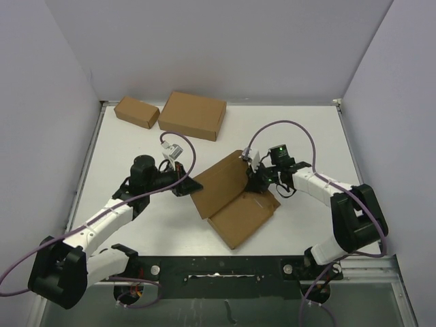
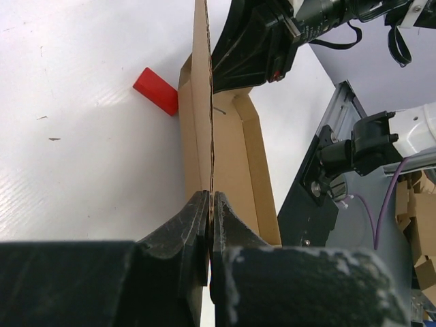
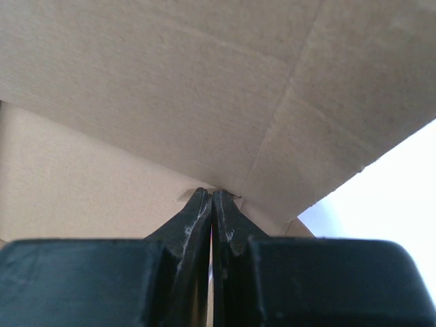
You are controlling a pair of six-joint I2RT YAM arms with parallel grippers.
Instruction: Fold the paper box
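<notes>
A thin brown cardboard mailer box (image 1: 235, 211) sits between the arms, its raised flap clamped edge-on in the left gripper (image 2: 210, 199); the right gripper (image 3: 212, 195), jaws together, seemingly noses its inner crease.

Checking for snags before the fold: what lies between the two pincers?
The paper box: its raised panel runs edge-on from the left pincer, shut on it, to the right pincer. The left wrist view shows this best.

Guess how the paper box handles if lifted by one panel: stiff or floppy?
Probably floppy at its creases: the paper box is thin sheet, edge-on where the left hand pinches it, so a lifted panel would likely hinge. Likely light too; a push may slide it across the smooth white table.
</notes>
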